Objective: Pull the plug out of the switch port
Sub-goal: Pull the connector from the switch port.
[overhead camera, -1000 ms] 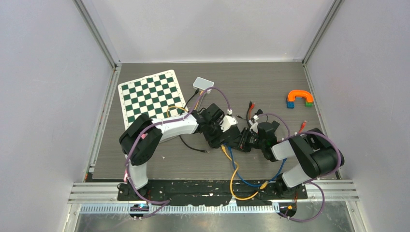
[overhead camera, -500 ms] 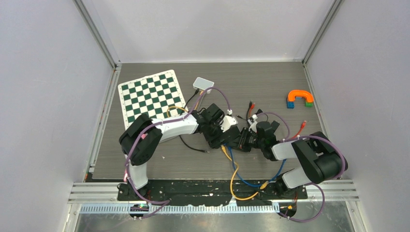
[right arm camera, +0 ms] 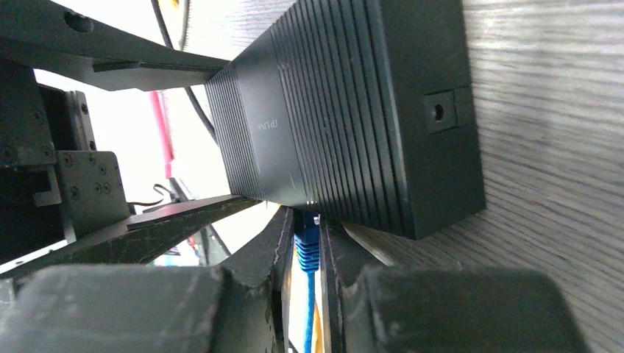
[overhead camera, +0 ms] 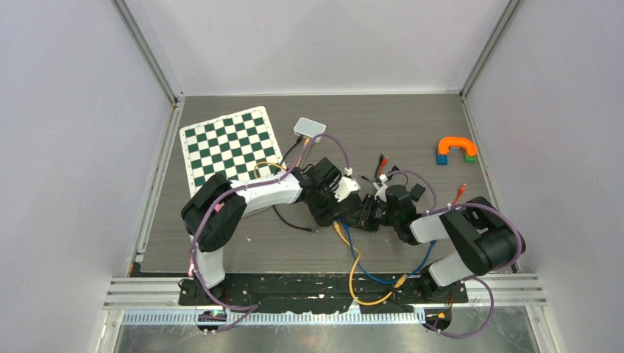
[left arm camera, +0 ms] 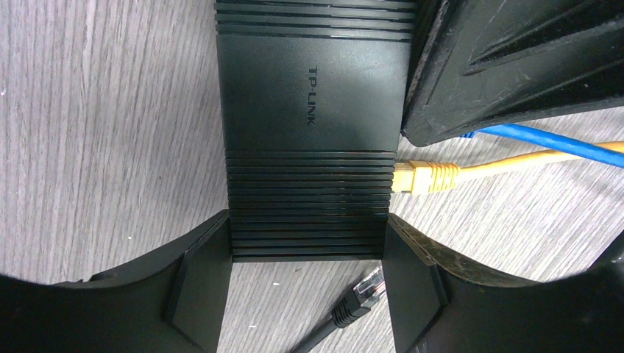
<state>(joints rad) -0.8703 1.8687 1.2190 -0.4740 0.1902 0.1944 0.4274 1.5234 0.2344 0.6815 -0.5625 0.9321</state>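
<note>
The left gripper (left arm camera: 305,254) clamps the black ribbed plastic switch (left arm camera: 309,88) between wide-set jaws; the right gripper (right arm camera: 304,243), jaws pinched narrow on the blue cable plug (right arm camera: 307,254), should pull straight back, away from the switch

The switch (left arm camera: 309,110) is black and ridged. The plug (right arm camera: 307,246) is blue, one cable (left arm camera: 515,162) yellow, the table (left arm camera: 96,147) grey wood-grain. The board (overhead camera: 230,144) is checked green and white.

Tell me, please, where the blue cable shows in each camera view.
Top external: the blue cable loops over the near table, bottom centre.
Left wrist: right edge, above the yellow cable.
Right wrist: bottom centre, its plug gripped by the right pincer.
Shared landmark: the black switch.
</note>
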